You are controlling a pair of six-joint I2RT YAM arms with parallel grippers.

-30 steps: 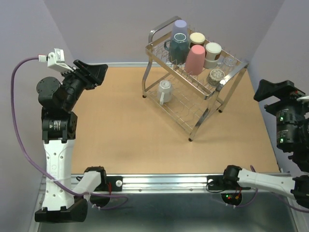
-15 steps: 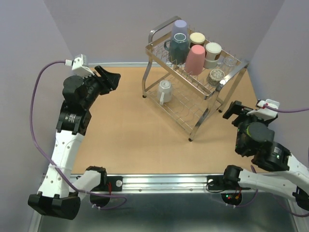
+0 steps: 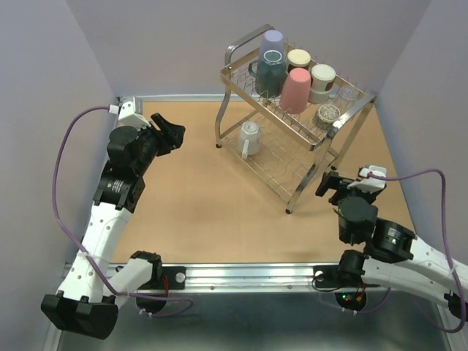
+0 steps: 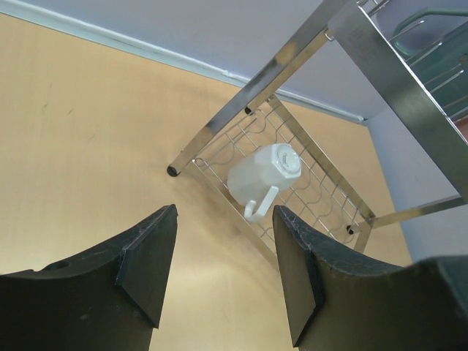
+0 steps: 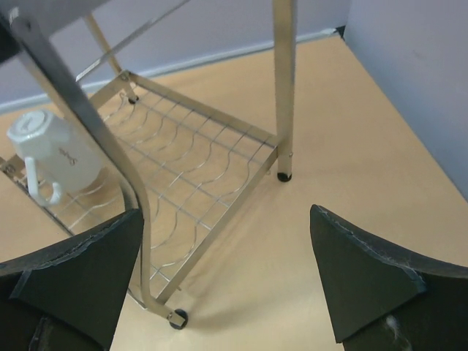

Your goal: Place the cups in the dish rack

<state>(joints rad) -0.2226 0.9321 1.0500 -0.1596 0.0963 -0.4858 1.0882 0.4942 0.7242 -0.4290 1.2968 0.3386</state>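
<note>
The chrome dish rack (image 3: 234, 51) stands at the back right. Its upper tier holds a lavender cup (image 3: 273, 42) behind a dark teal cup (image 3: 271, 73), a pink cup (image 3: 296, 90), two cream-and-brown cups (image 3: 298, 58) (image 3: 322, 79), a clear glass and a short patterned cup (image 3: 326, 113) (image 3: 349, 93). A white handled mug (image 3: 250, 137) lies on the lower tier; it also shows in the left wrist view (image 4: 265, 175) and the right wrist view (image 5: 51, 155). My left gripper (image 3: 172, 131) (image 4: 223, 263) is open and empty, left of the rack. My right gripper (image 3: 329, 181) (image 5: 223, 274) is open and empty by the rack's near legs.
The wooden table (image 3: 197, 205) has a raised rim at the back and purple walls (image 3: 146, 36) around it. The rack's feet (image 5: 284, 176) (image 5: 178, 319) rest on the table close to my right gripper. Purple cables (image 3: 69, 146) trail from both wrists.
Both arms have swung inward over the table. The left gripper has come down and right toward the rack. The right gripper has moved left, close to the rack's near legs. The cups have not moved.
</note>
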